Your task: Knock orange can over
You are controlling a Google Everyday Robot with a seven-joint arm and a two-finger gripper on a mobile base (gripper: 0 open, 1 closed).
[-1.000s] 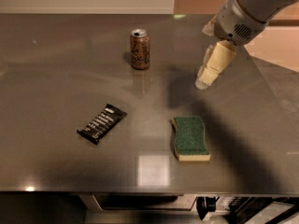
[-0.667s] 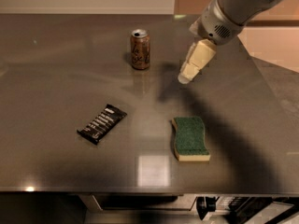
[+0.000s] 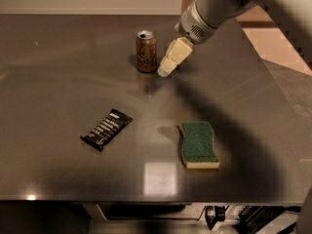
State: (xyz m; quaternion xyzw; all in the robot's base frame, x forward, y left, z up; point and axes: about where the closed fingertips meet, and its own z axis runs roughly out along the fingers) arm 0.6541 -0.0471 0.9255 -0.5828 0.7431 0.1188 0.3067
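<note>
Though this job needs a shove and not a grasp, I have the gripper [image 3: 165, 71] with its fingers spread wide apart, pinching nothing. That gives me two separate fingers to push with. The can [image 3: 146, 51] stands upright on the table [image 3: 58, 82] just beside the fingertips, on the side away from the arm. I cannot tell whether they touch it. The tips sit high, about level with the can's top, so a push from here may tip it rather than slide it. I need not strike higher up. The wrapper [image 3: 106, 128] and sponge [image 3: 199, 143] lie well apart from the fingers, nearer the camera, out of the can's likely fall.
</note>
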